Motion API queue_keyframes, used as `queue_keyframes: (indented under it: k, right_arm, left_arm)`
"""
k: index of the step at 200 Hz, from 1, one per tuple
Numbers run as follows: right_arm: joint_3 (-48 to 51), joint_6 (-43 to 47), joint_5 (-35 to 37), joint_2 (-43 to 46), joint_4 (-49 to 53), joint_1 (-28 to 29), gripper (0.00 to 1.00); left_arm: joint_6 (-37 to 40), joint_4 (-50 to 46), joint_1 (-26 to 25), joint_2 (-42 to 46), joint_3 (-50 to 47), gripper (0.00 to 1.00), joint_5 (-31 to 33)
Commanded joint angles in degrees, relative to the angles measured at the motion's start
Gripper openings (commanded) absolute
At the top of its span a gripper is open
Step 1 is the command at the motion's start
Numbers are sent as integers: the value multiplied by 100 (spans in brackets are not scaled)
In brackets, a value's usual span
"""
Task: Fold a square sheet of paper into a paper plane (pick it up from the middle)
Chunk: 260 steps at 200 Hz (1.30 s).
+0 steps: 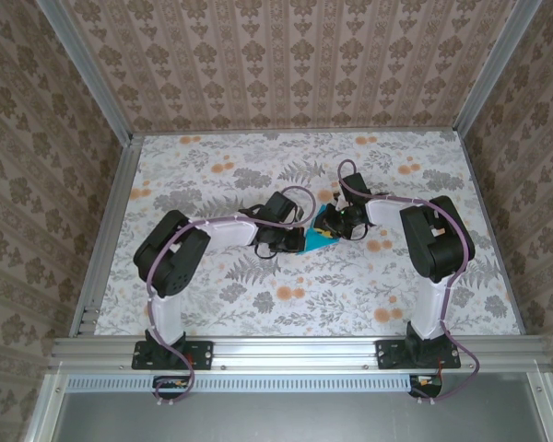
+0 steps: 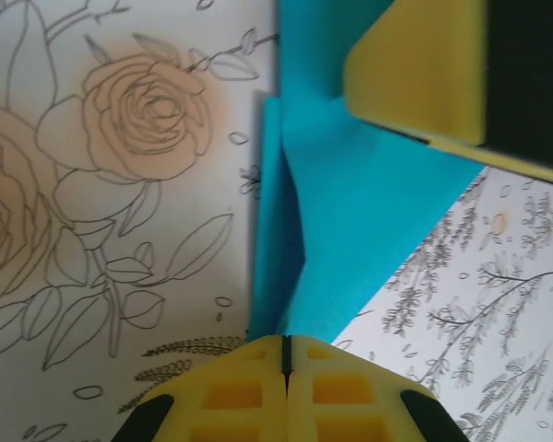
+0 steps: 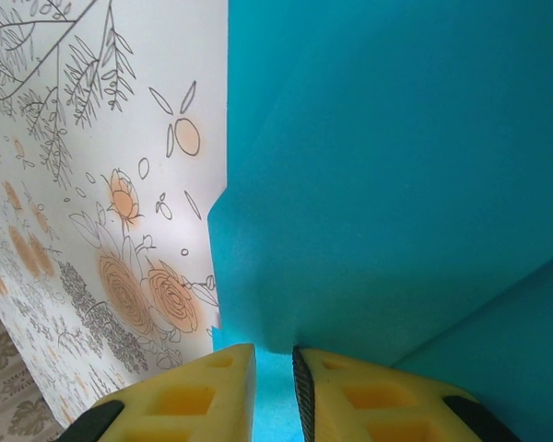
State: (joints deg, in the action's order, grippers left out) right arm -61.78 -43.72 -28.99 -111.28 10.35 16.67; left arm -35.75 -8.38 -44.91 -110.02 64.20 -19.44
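floral bench, centre: square sheet of paper, partly folded, crease running from left gripper toward right gripper. left gripper: closed tight on the crease end. right gripper: resting at the opposite edge, part open. sheet touches both.

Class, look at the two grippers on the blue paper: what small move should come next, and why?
Probably slide the left gripper along the fold, since it is shut on a raised crease of the blue paper. The right gripper, jaws part open over the paper, seems to steady it.
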Motion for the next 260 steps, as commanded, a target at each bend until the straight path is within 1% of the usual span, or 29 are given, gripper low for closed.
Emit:
queue_keyframes:
  k: [1, 43, 72, 76, 90, 114, 142, 179, 260]
  right_arm:
    - [386, -4, 1092, -565, 392, -60, 24]
    - [326, 29, 568, -57, 87, -107, 24]
    - [414, 98, 126, 550, -201, -104, 24]
    - [430, 121, 79, 626, -217, -98, 23]
    - [533, 158, -85, 849, -282, -73, 16]
    - [771, 176, -174, 1113, -366, 72, 14]
    - [812, 193, -136, 1053, -327, 316, 13]
    - [757, 153, -177, 710, -452, 491, 11]
    - [615, 121, -422, 274, -813, 515, 10]
  left_arm:
    - [116, -117, 115, -90, 33, 5, 49]
    - [108, -230, 87, -222, -16, 5, 0]
    - [120, -325, 91, -275, -31, 4, 11]
    - [122, -324, 90, -283, -37, 4, 15]
    - [126, -360, 88, -285, -28, 4, 32]
    - [138, -410, 82, -344, -4, 3, 30]
    - [139, -434, 78, -376, 18, 3, 37]
    - [112, -473, 78, -395, 40, 2, 72]
    - [116, -515, 78, -406, 58, 2, 55]
